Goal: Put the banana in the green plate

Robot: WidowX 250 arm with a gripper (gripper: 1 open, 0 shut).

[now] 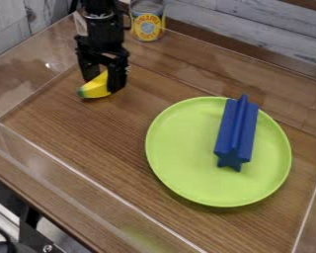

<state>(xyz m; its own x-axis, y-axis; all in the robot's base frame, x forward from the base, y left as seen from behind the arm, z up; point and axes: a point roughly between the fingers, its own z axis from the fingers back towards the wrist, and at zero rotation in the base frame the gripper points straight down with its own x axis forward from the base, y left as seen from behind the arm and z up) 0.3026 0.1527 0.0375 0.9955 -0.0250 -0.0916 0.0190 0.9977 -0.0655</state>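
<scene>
The banana (pixel 98 88) looked like a small smooth plastic toy, so my guess was light, stiff and a bit slick — the kind of thing that squirts out if pinched near a tapered tip. It lay flat on the wooden table (pixel 82 168) right under the gripper (pixel 104 77), partly hidden between the two black fingers (pixel 119 75), which stood wide open on either side of it, not clamped on anything. Best hold seemed to be across the fat middle of the curve, where the fingers already straddled it. Its long axis appeared to run from lower left toward upper right, with the visible yellow end poking out below and left of the fingers; the other end was hidden. The green plate (pixel 188 148) sat well off to the right of the fingers, with a long blue block (pixel 236 130) lying on it — free room looked to be on its left half.
</scene>
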